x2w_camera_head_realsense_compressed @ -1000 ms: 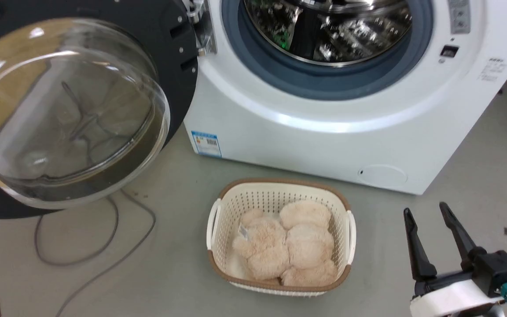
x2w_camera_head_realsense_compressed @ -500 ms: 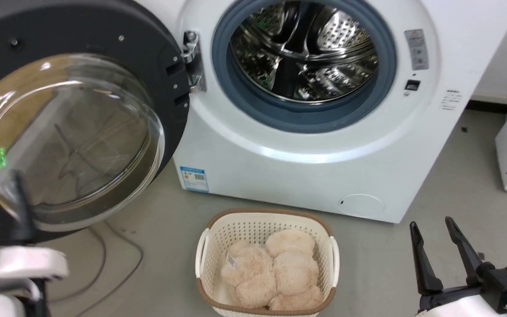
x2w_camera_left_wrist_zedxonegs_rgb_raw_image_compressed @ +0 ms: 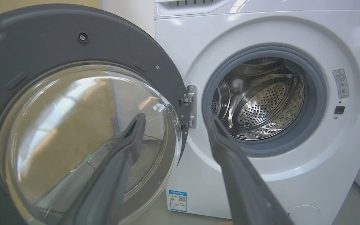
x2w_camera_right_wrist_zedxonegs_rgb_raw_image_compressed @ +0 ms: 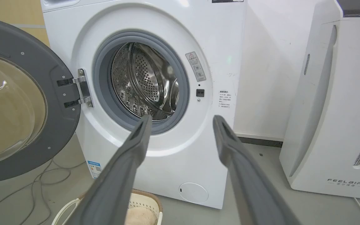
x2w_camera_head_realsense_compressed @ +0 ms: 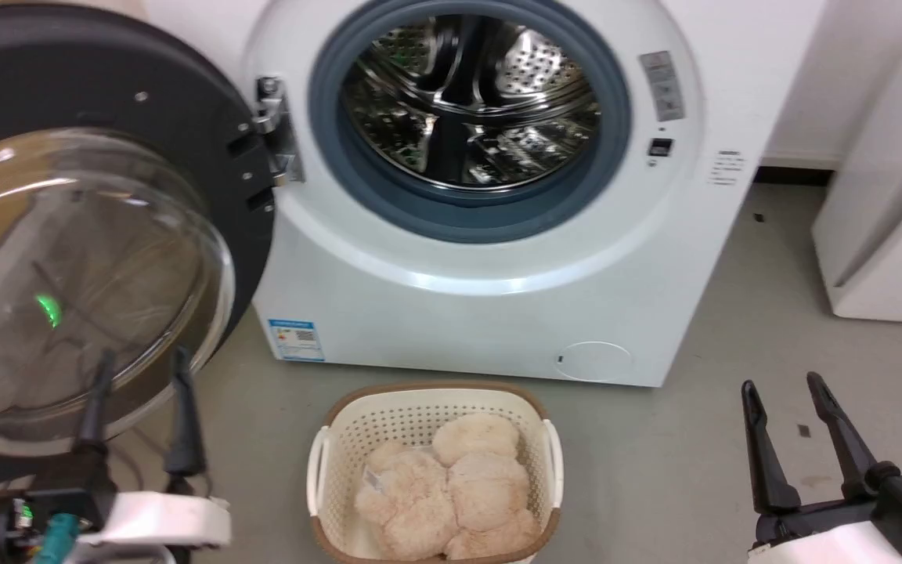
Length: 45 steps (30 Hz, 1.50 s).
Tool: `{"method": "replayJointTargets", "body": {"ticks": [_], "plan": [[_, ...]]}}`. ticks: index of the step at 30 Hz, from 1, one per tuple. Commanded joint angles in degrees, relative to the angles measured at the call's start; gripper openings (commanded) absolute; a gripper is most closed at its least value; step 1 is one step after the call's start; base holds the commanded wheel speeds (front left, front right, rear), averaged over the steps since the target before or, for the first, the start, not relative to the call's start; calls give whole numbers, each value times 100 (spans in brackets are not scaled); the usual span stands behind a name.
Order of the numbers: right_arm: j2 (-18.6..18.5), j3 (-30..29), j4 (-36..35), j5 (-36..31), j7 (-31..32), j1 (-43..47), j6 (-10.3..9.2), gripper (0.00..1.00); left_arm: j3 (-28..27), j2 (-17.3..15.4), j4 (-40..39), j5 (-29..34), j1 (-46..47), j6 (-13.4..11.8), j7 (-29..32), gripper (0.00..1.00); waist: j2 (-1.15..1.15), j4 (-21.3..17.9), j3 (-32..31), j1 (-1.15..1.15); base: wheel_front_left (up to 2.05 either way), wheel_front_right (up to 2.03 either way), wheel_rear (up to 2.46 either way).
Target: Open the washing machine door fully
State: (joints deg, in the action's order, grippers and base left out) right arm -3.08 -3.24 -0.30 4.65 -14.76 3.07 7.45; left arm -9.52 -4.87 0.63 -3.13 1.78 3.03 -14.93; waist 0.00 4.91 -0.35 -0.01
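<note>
— So, where is your door sitting?
— You're seeing the washing machine door [x2w_camera_head_realsense_compressed: 106, 70] hanging wide open, left of the washing machine [x2w_camera_head_realsense_compressed: 498, 313], glass bowl facing you, hinge edge meeting the cabinet
— And the claws?
— Your left gripper [x2w_camera_head_realsense_compressed: 143, 359] and right gripper [x2w_camera_head_realsense_compressed: 781, 382] are both gaping, gripping nothing; open floor [x2w_camera_head_realsense_compressed: 654, 454] is stretching right of the basket [x2w_camera_head_realsense_compressed: 318, 470]

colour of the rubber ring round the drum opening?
Blue-grey. The rubber gasket ring around the perforated steel drum shows best in the head view.
</note>
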Motion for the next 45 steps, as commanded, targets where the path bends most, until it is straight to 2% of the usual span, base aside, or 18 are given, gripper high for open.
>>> {"method": "replayJointTargets", "body": {"ticks": [1, 9, 17, 18, 45], "plan": [[20, -1, -44, 47, -24, 67, 3, 100, 76, 42, -29, 15, -132, 23, -7, 100, 0, -148, -6, 1, 0, 0, 0], [20, 1, -79, 253, -24, 125, 3, 100, 282, 140, 80, -32, -337, 45, -7, 100, 0, -578, -5, 1, 0, 0, 0], [20, 9, -43, 368, -24, 220, 3, 100, 417, 186, 180, -152, -438, 16, -7, 100, 0, -815, -15, 1, 0, 0, 0], [1, 3, -36, 350, 2, 142, 0, 0, 415, 191, 171, -135, -360, 17, 0, 0, 0, -817, -15, 1, 0, 0, 0], [3, 58, -24, 198, 275, 55, 0, 0, 524, 196, 126, -53, -326, -42, 276, 0, 0, -759, -5, 1, 0, 0, 0]]}}
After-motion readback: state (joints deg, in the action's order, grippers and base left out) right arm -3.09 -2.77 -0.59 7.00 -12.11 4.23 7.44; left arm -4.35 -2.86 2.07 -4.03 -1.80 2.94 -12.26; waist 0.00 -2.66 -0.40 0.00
